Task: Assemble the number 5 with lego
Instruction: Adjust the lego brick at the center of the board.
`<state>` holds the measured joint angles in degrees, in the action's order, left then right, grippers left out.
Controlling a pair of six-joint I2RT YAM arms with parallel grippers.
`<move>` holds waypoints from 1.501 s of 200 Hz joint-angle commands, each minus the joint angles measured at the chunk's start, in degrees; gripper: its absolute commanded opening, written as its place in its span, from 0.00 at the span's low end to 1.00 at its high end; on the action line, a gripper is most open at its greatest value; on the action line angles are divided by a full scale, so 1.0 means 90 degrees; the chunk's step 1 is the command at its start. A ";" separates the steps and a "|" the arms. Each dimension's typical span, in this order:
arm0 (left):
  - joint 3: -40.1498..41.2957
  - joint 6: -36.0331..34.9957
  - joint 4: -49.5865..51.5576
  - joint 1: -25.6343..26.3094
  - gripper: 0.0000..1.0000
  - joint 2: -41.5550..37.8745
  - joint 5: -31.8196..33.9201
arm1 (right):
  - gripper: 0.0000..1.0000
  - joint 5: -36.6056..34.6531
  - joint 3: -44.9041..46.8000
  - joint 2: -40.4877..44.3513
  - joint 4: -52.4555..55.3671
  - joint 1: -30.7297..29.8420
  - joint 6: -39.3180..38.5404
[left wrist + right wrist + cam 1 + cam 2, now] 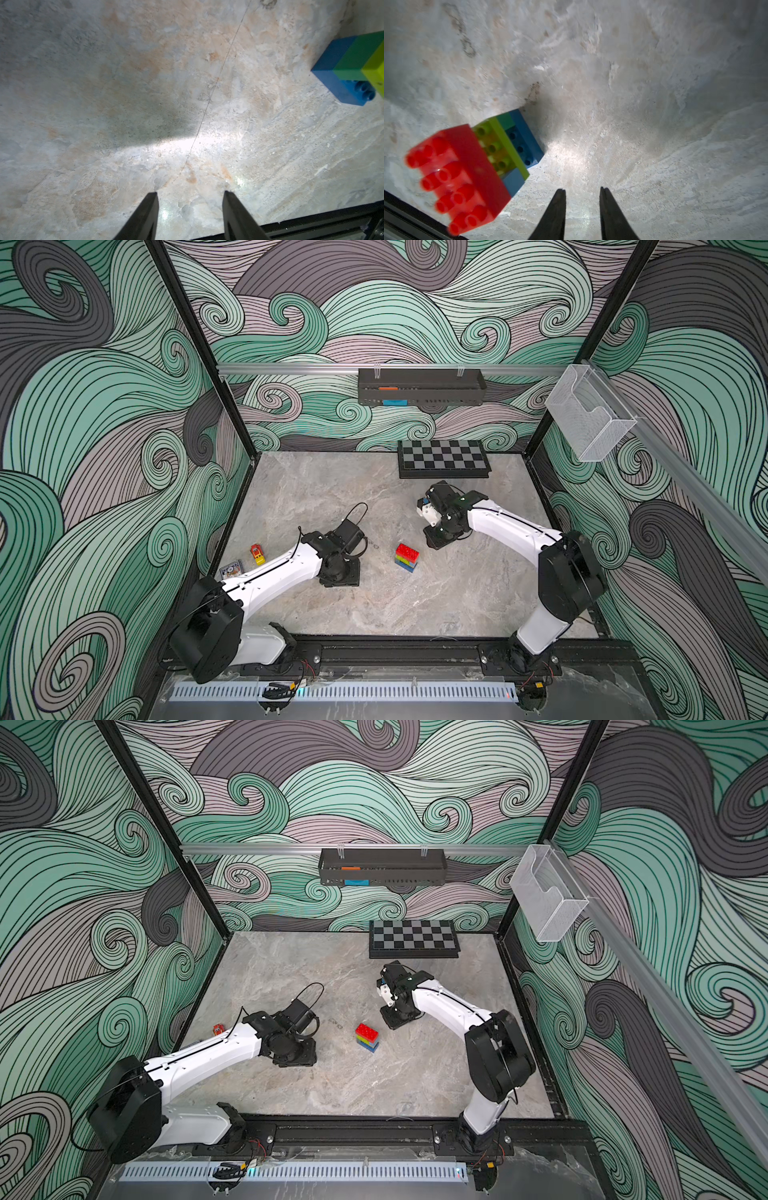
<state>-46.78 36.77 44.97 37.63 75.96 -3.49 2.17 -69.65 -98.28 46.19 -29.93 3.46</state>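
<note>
Red-topped number 5 [473,166] stands between both hands, left hand [190,194] and right hand [582,190] parted, gripping nothing.

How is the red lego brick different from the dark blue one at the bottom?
The red brick sits on top of the stack; the dark blue brick lies at the bottom, on the table. All the red brick's studs show, while the dark blue brick's studs are partly covered by the bricks above. Both are long studded bricks in one stack, and neither gripper touches them.

Lab robot cell: swirl-printed walls [104,448], aluminium rail [291,369].
</note>
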 commanded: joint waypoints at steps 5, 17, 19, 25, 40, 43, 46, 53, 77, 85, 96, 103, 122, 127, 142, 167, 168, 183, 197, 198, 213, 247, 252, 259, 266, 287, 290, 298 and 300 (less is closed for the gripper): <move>-0.0203 0.0054 0.0189 -0.0021 0.54 -0.0062 -0.0072 | 0.25 0.0691 0.0284 -0.0216 -0.0756 0.0009 0.0520; -0.0206 0.0074 0.0199 -0.0013 0.54 -0.0083 -0.0072 | 0.23 0.0842 0.0440 -0.0284 -0.1012 0.0009 0.0628; -0.0205 0.0081 0.0206 -0.0011 0.54 -0.0089 -0.0072 | 0.23 0.0872 0.0450 -0.0294 -0.1058 0.0009 0.0650; -0.0206 0.0089 0.0208 -0.0012 0.54 -0.0105 -0.0072 | 0.21 0.0935 0.0512 -0.0330 -0.1126 0.0011 0.0700; -0.0178 0.0103 0.0234 -0.0013 0.54 -0.0136 -0.0052 | 0.21 0.1084 0.0641 -0.0381 -0.1332 0.0006 0.0799; -0.0178 0.0108 0.0229 -0.0011 0.54 -0.0143 -0.0052 | 0.21 0.1117 0.0670 -0.0396 -0.1370 0.0010 0.0809; -0.0173 0.0104 0.0228 -0.0011 0.54 -0.0147 -0.0052 | 0.20 0.1150 0.0698 -0.0420 -0.1414 0.0010 0.0826; -0.0163 0.0113 0.0226 -0.0011 0.54 -0.0161 -0.0052 | 0.20 0.1287 0.0743 -0.0461 -0.1485 0.0011 0.0868; -0.0163 0.0118 0.0219 -0.0012 0.54 -0.0160 -0.0051 | 0.19 0.1531 0.0936 -0.0522 -0.1689 -0.0024 0.1016; -0.0158 0.0123 0.0219 -0.0002 0.54 -0.0150 -0.0052 | 0.19 0.1618 0.1016 -0.0493 -0.1769 -0.0030 0.1073; -0.0154 0.0113 0.0218 -0.0009 0.54 -0.0151 -0.0052 | 0.19 0.1701 0.1112 -0.0468 -0.1823 -0.0069 0.1104; -0.0153 0.0113 0.0222 -0.0008 0.54 -0.0153 -0.0052 | 0.19 0.1701 0.1177 -0.0452 -0.1843 -0.0091 0.1109; -0.0153 0.0113 0.0201 -0.0006 0.54 -0.0166 -0.0052 | 0.19 0.1878 0.1395 -0.0355 -0.1957 -0.0140 0.1183; -0.0153 0.0113 0.0204 -0.0001 0.54 -0.0168 -0.0060 | 0.19 0.1918 0.1457 -0.0320 -0.2002 -0.0156 0.1217; -0.0154 0.0113 0.0199 -0.0002 0.54 -0.0178 -0.0062 | 0.19 0.2075 0.1680 -0.0205 -0.2187 -0.0198 0.1329; -0.0181 0.0114 0.0177 -0.0001 0.54 -0.0218 -0.0090 | 0.19 0.2329 0.2009 -0.0057 -0.2493 -0.0329 0.1572; -0.0182 0.0119 0.0178 -0.0001 0.54 -0.0218 -0.0091 | 0.19 0.2333 0.2017 -0.0047 -0.2509 -0.0333 0.1585; -0.0203 0.0096 0.0140 0.0009 0.55 -0.0261 -0.0143 | 0.19 0.2454 0.2158 -0.0011 -0.2744 -0.0432 0.1757; -0.0213 0.0084 0.0064 0.0025 0.56 -0.0319 -0.0222 | 0.19 0.2560 0.2234 -0.0041 -0.2906 -0.0568 0.1901; -0.0212 0.0084 0.0058 0.0022 0.56 -0.0322 -0.0225 | 0.20 0.2560 0.2242 -0.0044 -0.2994 -0.0574 0.1920; -0.0255 0.0084 0.0015 0.0066 0.57 -0.0433 -0.0243 | 0.19 0.2680 0.2311 -0.0084 -0.3388 -0.0701 0.2156; -0.0266 -0.0022 -0.0219 0.0164 0.61 -0.0785 -0.0396 | 0.19 0.2766 0.2330 -0.0203 -0.3923 -0.0941 0.2505; -0.0268 -0.0041 -0.0279 0.0189 0.62 -0.0841 -0.0420 | 0.19 0.2819 0.2322 -0.0233 -0.3971 -0.0952 0.2523; -0.0253 -0.0075 -0.0355 0.0213 0.64 -0.0921 -0.0457 | 0.20 0.2879 0.2319 -0.0261 -0.4006 -0.0966 0.2554; -0.0249 -0.0118 -0.0432 0.0264 0.66 -0.0992 -0.0491 | 0.19 0.2896 0.2347 -0.0233 -0.4032 -0.0958 0.2581; -0.0241 -0.0288 -0.0744 0.0483 0.71 -0.1161 -0.0503 | 0.20 0.2815 0.2502 0.0100 -0.3993 -0.0920 0.2577; -0.0242 -0.0314 -0.0797 0.0521 0.71 -0.1177 -0.0501 | 0.21 0.2799 0.2533 0.0177 -0.3976 -0.0897 0.2572; -0.0250 -0.0397 -0.0964 0.0627 0.73 -0.1195 -0.0478 | 0.22 0.2765 0.2648 0.0378 -0.3912 -0.0839 0.2565; -0.0258 -0.0415 -0.1003 0.0652 0.73 -0.1195 -0.0469 | 0.22 0.2761 0.2679 0.0428 -0.3895 -0.0818 0.2560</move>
<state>-46.98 35.77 40.82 41.15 66.48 -6.92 26.70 -47.99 -99.09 11.07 -38.39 25.82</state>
